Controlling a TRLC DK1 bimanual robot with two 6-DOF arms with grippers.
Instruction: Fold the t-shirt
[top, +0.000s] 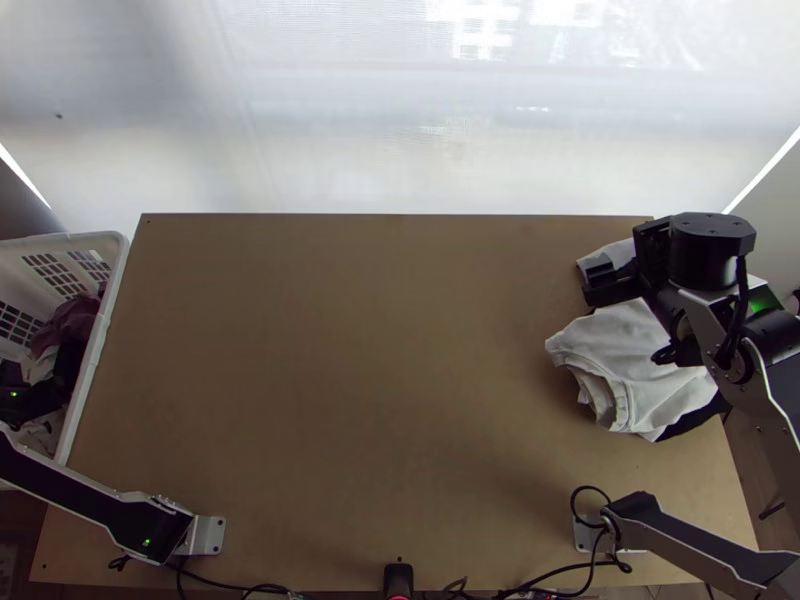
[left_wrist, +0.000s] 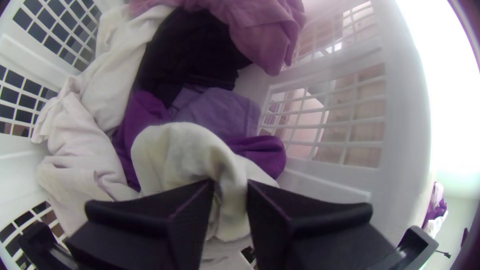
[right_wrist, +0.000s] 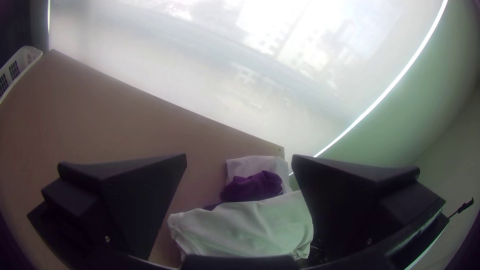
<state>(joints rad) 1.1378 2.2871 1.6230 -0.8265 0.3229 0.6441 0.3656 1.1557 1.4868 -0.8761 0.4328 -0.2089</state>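
Over the basket at the far left is my left gripper (top: 22, 398). In the left wrist view this left gripper (left_wrist: 230, 192) is shut on a bunched white cloth (left_wrist: 185, 150), part of which bulges up between its fingers; whether it is a t-shirt I cannot tell. My right gripper (top: 602, 284) stands above the pile at the table's right side. The right wrist view shows the right gripper (right_wrist: 239, 162) wide open, nothing between its fingers, with a pale folded garment (right_wrist: 250, 227) beyond and below. That garment (top: 640, 365) lies in the pile, partly under the right arm.
The white basket (top: 118, 290) at the table's left edge holds a black cloth (left_wrist: 192, 50), a mauve cloth (left_wrist: 265, 30) and several purple and white ones. A purple cloth (right_wrist: 252, 186) lies in the right-hand pile. Cables run along the near edge of the bare wooden table (top: 350, 380).
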